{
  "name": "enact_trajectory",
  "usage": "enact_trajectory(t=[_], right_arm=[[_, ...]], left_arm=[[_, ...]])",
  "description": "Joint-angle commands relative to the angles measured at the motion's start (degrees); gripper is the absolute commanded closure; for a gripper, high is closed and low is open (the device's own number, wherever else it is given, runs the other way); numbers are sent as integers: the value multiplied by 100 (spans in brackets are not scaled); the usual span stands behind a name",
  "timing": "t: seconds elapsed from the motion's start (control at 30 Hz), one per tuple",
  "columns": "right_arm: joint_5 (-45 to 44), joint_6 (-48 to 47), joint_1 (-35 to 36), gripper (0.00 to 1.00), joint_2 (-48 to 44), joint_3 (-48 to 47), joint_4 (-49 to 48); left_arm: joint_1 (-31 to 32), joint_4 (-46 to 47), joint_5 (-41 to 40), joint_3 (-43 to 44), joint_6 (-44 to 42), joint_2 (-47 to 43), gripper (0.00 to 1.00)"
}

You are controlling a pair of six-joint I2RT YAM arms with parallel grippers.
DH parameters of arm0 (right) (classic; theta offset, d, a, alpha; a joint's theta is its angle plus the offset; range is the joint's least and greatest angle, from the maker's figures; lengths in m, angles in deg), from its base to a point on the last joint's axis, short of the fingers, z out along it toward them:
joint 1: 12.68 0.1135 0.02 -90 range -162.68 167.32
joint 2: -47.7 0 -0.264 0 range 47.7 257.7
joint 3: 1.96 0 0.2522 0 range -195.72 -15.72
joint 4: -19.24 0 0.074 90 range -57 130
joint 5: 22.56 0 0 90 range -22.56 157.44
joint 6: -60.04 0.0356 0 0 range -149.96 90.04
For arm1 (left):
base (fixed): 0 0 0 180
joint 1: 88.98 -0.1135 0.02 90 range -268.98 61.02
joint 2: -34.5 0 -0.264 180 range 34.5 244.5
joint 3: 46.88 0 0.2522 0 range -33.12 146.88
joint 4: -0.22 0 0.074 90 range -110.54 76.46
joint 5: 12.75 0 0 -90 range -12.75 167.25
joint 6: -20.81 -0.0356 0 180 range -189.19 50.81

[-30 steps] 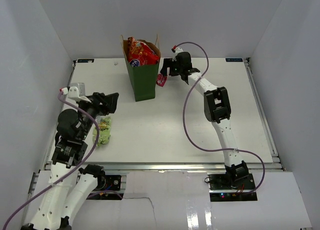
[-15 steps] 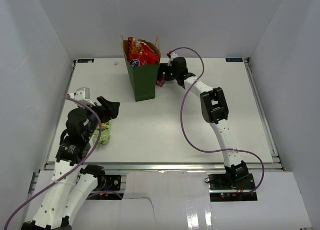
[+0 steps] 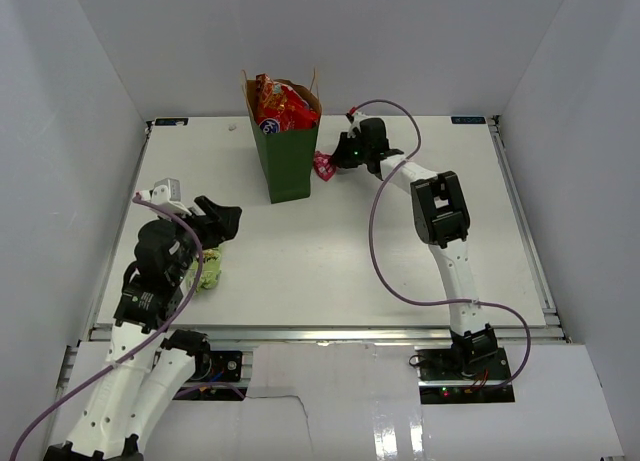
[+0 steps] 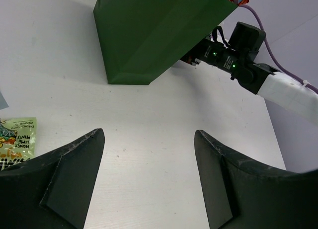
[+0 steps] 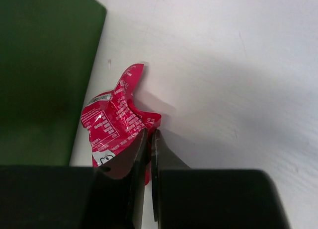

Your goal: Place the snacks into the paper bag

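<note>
The dark green paper bag (image 3: 288,166) stands upright at the back of the table, with red crinkly snack bags (image 3: 280,106) sticking out of its top. A small pink-red packet (image 5: 112,124) lies on the table just right of the bag (image 5: 39,65). My right gripper (image 5: 150,132) is shut on this packet's edge, low beside the bag. A light green packet (image 3: 209,271) lies near the table's left front, also seen as the green packet (image 4: 17,139) at the left edge of the left wrist view. My left gripper (image 4: 149,133) hovers open and empty right of it.
The right arm (image 4: 238,60) reaches in to the bag's right side (image 4: 149,35). White walls close the table on three sides. The right arm's purple cable (image 3: 380,251) loops over the middle of the table.
My right gripper has dropped beside the bag and closed on the small pink-red packet. The left arm came down and then held still, open.
</note>
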State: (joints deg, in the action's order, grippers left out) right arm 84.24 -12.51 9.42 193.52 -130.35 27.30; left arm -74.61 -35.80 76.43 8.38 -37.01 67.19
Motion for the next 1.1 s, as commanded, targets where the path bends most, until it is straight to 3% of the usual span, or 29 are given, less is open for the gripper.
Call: enact_trajectory(t=[0.0, 0.2, 0.37, 0.57, 0.63, 0.8, 0.93, 1.07], right_arm=[[829, -224, -303, 92, -640, 291, 192], [3054, -392, -1015, 92, -1861, 1512, -634], [4066, -540, -1454, 92, -3188, 2698, -1215], [4578, -1016, -1412, 92, -4404, 3052, -1021], [4395, -1637, -1236, 92, -4615, 2509, -339], [2543, -2999, -138, 92, -4352, 832, 1130], [1004, -3449, 740, 92, -3817, -21, 957], [-95, -3564, 1032, 92, -3018, -762, 413]], left_arm=[[-4, 82, 73, -97, 121, -52, 16], [-4, -24, -85, -431, 560, -175, 17], [-4, -121, -234, -572, 851, -96, 17], [-4, -331, -454, -537, 965, 167, 17], [-4, -436, -594, -511, 1044, 255, 17], [-4, -657, -683, -406, 1185, 502, 17], [4, -805, -683, -344, 1307, 467, 18], [-4, -964, -726, -344, 1457, 265, 18]])
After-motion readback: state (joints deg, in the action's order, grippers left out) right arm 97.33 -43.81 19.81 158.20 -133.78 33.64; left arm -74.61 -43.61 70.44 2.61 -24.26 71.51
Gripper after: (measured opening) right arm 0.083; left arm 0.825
